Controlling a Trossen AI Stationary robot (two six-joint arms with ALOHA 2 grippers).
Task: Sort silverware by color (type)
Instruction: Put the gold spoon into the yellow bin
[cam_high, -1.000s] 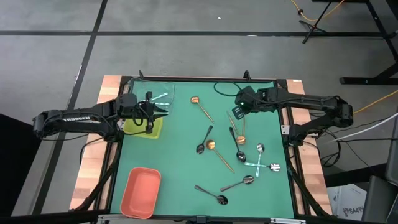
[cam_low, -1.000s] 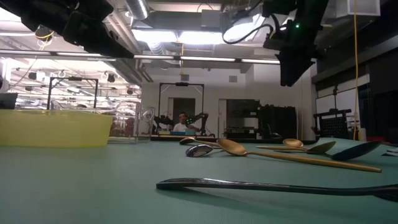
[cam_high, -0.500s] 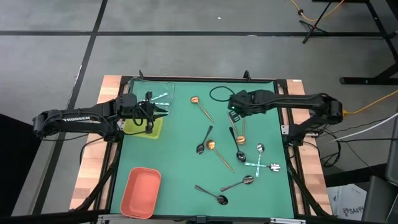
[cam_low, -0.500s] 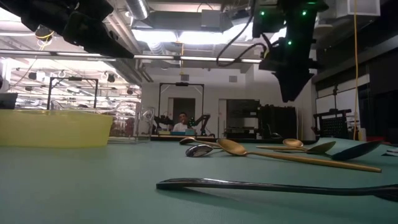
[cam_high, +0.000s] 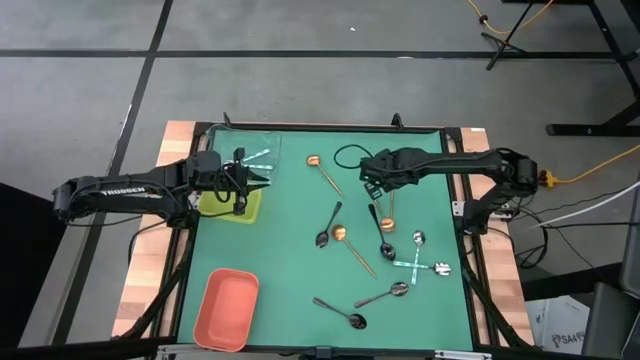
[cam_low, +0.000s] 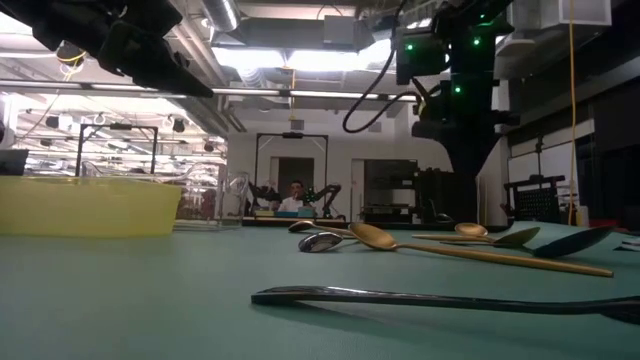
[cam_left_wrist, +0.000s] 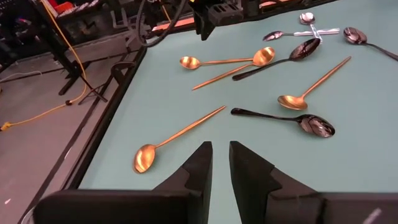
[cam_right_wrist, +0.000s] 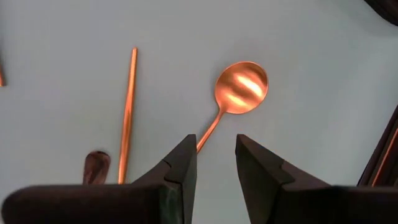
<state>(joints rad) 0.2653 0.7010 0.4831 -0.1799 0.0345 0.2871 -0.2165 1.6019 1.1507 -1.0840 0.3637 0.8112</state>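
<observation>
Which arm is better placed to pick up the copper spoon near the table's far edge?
The right. Its gripper hangs with open jaws directly over that thin-handled copper spoon, while the left gripper waits over the yellow-green tray.

Spoons (cam_high: 352, 250) silver, copper, black, lying flat, scattered on green mat's right half.

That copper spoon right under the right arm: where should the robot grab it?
Probably by the thin handle, just behind the bowl, coming straight down from above. The spoon lies flat, so only its narrow handle would fit between the fingers. The right end effector is open and lined up over it.
</observation>
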